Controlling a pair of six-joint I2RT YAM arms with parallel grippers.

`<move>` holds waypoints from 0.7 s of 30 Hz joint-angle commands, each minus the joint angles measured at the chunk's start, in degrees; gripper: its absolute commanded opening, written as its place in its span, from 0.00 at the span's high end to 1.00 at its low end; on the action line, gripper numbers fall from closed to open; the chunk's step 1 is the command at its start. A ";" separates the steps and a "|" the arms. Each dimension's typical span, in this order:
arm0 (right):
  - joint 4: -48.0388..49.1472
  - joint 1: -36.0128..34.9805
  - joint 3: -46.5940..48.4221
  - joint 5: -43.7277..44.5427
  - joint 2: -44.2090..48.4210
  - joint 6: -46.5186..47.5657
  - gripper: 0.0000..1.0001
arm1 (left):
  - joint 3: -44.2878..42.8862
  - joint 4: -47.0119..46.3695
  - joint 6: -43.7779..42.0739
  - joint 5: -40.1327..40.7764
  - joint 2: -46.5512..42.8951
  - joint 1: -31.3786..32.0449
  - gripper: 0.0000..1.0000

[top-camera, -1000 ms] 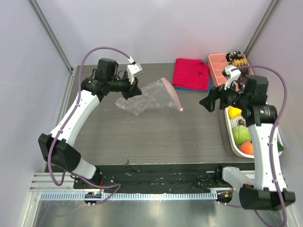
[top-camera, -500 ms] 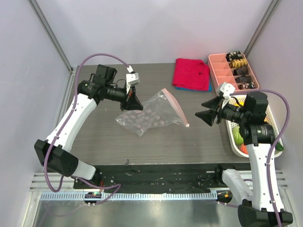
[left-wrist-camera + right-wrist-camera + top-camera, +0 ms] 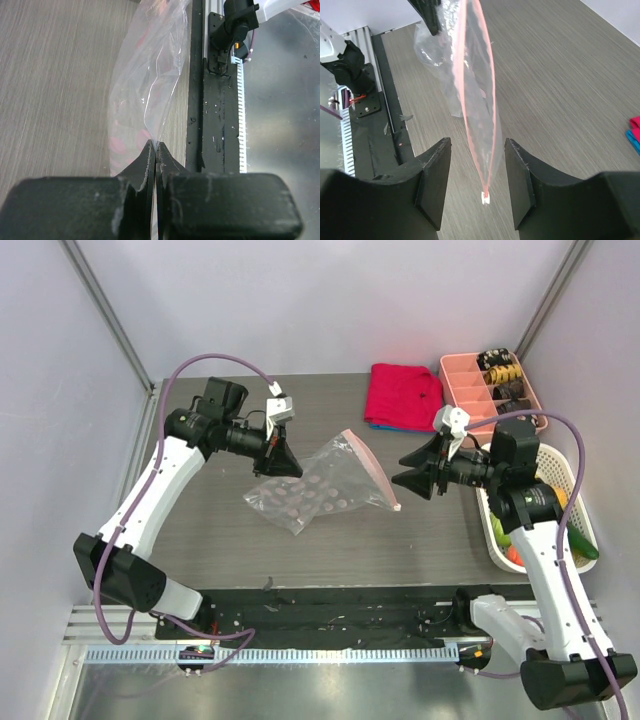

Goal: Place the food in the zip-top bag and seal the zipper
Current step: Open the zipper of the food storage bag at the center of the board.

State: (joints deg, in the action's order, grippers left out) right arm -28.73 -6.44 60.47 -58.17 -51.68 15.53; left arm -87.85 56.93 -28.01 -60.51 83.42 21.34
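The left gripper is squeezed tight on the middle of the far long side of the zip-top bag. The bag hangs over the middle of the table. Its long side runs from left to right. Its mouth points right, with the pink zipper along that edge. The right gripper is spread apart, and the near end of the zipper is just in front of its fingertips. The food lies in a white basket on the far right.

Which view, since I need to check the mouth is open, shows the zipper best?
Right wrist: the zipper hangs close up just beyond the open right gripper, its two pink strips parted. Top external shows it only as a thin pink line. Left wrist shows only clear bag film.
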 commanded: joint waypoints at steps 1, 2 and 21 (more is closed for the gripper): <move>5.26 -4.36 -0.09 3.67 -1.40 -2.08 0.49 | -2.41 0.47 -1.35 -2.07 0.25 0.10 1.00; 5.70 -5.07 -0.17 4.38 -2.01 -1.91 0.49 | -2.41 0.47 -1.35 -2.15 0.25 0.19 1.00; 10.89 -6.48 -0.44 5.00 -7.73 -4.89 0.60 | -3.20 4.42 -5.74 -1.36 0.78 0.19 1.00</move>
State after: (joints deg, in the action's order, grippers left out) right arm -23.46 -12.40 60.07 -51.33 -60.16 13.28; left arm -88.86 60.18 -31.86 -60.62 84.27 21.37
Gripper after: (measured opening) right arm 0.400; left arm 0.004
